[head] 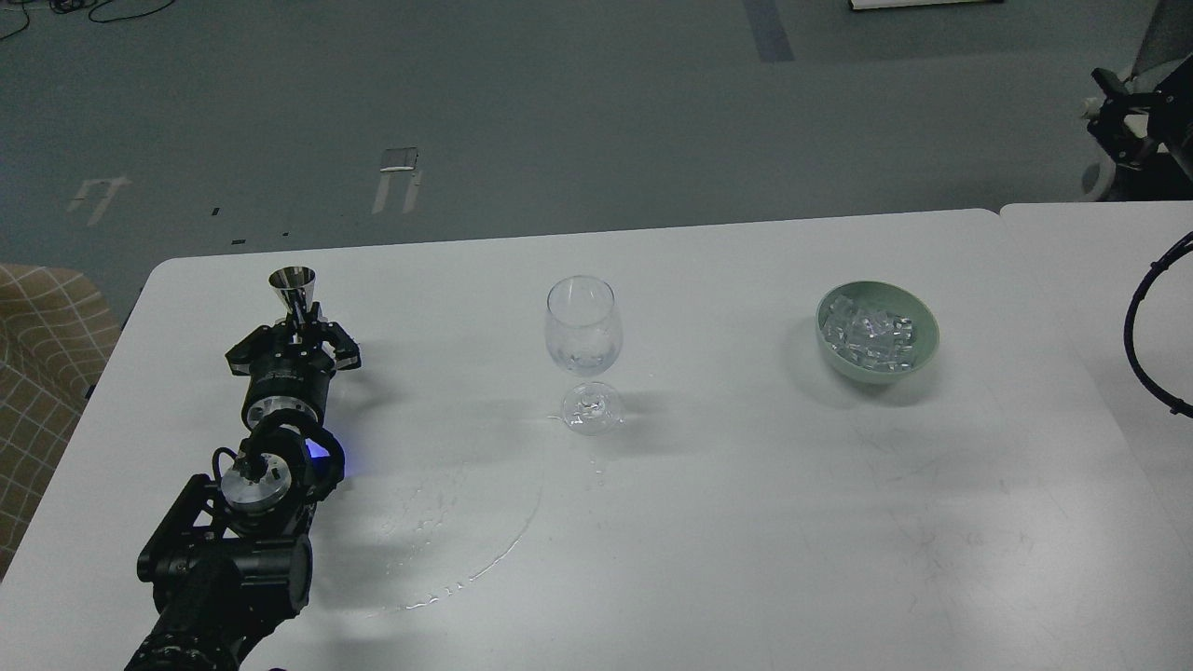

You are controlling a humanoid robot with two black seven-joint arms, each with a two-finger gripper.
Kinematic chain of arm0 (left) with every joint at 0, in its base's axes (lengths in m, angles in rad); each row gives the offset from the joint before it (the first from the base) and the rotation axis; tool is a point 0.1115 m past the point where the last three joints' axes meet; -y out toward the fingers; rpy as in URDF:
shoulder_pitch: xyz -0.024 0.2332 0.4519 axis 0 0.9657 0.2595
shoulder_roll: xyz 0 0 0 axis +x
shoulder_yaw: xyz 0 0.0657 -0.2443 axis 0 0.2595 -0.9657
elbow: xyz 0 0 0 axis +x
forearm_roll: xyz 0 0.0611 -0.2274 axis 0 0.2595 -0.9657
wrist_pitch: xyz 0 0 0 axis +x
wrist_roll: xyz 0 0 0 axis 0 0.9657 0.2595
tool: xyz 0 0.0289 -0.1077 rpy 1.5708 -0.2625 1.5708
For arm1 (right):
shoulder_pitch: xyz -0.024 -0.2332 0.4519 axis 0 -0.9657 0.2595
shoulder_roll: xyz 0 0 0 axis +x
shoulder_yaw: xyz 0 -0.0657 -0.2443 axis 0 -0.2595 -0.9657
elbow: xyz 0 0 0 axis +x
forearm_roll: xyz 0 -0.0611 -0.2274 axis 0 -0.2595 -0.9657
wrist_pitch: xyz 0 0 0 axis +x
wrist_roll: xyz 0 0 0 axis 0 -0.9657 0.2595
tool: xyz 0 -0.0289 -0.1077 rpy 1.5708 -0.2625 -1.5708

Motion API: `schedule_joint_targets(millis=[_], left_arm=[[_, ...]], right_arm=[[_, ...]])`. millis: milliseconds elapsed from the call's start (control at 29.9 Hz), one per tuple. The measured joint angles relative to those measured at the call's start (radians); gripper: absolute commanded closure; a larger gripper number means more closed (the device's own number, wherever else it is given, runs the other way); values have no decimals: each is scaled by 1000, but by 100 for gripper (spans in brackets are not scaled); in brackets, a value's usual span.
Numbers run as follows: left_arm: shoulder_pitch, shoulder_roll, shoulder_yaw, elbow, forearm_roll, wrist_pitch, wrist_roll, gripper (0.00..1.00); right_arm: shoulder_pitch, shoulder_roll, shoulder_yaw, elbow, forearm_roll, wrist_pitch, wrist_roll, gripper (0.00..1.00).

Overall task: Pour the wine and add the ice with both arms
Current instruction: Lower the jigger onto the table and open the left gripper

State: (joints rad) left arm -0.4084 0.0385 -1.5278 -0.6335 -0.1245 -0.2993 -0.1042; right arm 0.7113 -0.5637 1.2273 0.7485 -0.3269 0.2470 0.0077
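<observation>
A clear stemmed glass (583, 328) stands upright near the middle of the white table (746, 522). Its bowl shows glints low down; I cannot tell how much wine is in it. A pale green bowl (877, 333) with a heap of clear ice cubes (871, 331) sits to the right of the glass. My left gripper (298, 321) is at the table's left side, shut around the waist of an upright silver metal jigger (293, 282), well left of the glass. Of my right arm the raised gripper shows at the top right corner and a looping black cable (1142, 326) at the right edge.
A thin arc of spilled clear liquid (485, 550) lies on the table in front of the glass. A second white table (1100, 261) adjoins on the right. A beige checked seat (37, 373) stands left of the table.
</observation>
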Motion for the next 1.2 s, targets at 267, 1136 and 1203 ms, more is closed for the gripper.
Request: schedule_joint_targets(millis=[267,1136,1203], left_arm=[[-1,9,5,0,0,6,-2,64],[-17,11,9,-46,2,0,7,3],[-8,16,10,-76,2,-1,11,3]], right_arm=[[-1,5,1,4,0,0,0,7],[0,3,5,6,2,4,0,6],[0,4,6,6,2,4,1,6]])
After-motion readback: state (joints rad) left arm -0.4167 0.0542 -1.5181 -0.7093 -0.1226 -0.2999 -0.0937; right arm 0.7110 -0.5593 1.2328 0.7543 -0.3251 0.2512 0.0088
